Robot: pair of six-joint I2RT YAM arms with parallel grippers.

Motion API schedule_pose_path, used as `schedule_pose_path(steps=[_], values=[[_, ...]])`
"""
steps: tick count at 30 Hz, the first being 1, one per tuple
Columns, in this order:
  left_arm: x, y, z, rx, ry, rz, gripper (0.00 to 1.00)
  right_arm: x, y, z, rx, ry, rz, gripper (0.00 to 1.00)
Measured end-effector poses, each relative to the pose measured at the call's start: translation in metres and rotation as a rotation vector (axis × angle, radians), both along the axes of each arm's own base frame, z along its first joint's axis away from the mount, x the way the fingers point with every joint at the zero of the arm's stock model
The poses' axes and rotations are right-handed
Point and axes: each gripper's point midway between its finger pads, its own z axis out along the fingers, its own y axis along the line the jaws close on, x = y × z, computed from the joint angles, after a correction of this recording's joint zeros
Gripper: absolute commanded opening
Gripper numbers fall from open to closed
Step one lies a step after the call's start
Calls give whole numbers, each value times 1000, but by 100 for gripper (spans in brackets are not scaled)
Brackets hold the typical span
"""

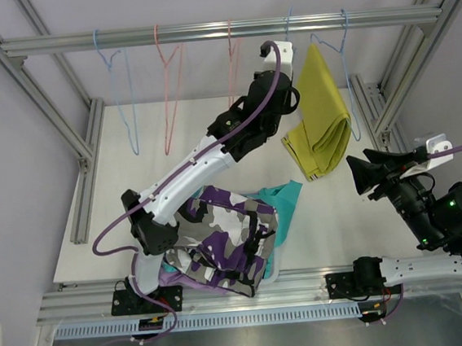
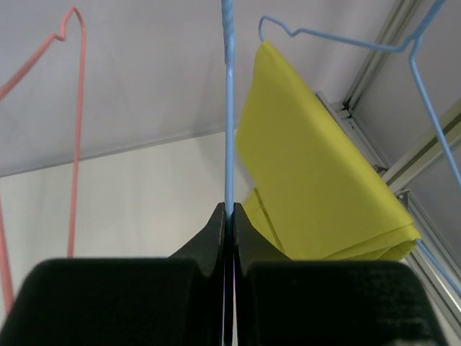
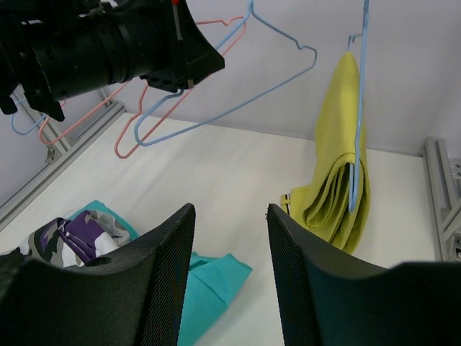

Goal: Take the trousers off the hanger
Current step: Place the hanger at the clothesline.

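Brightness: bright and even over the flat white tabletop (image 1: 187, 144), from far to near.
Source: diffuse, seemingly from above.
Shadows: faint and soft-edged; the folded mustard-yellow cloth trousers (image 3: 338, 180) darken only inside their folds.
Glare: a small green indicator light (image 1: 449, 201) glows at near right.
Focus: the left gripper's black fingers (image 2: 209, 238) blur close to the lens; the thin blue wire hanger (image 2: 229, 108) is sharper. The right gripper's ribbed fingers (image 3: 166, 274) look soft.
Distortion: the silver aluminium frame (image 1: 217, 31) splays outward at the overhead view's corners.
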Motion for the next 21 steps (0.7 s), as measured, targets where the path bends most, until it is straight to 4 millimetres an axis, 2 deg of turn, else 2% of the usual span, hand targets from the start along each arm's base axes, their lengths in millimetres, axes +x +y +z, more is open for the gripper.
schedule_pose_path(steps=[5,8,11,17,21], values=[[-3,-7,-33,44,51,-14,19,0,0,-1,2,0,0,51],[-6,-8,-55,81,83,-20,26,0,1,-2,0,0,0,55],[-13,-10,-67,101,102,-29,32,0,2,-4,-1,0,0,59],[-35,-11,-60,108,93,-45,39,0,1,-6,-2,-1,-1,63],[-62,-7,-28,89,41,-68,46,0,-1,-5,5,-2,-6,65]])
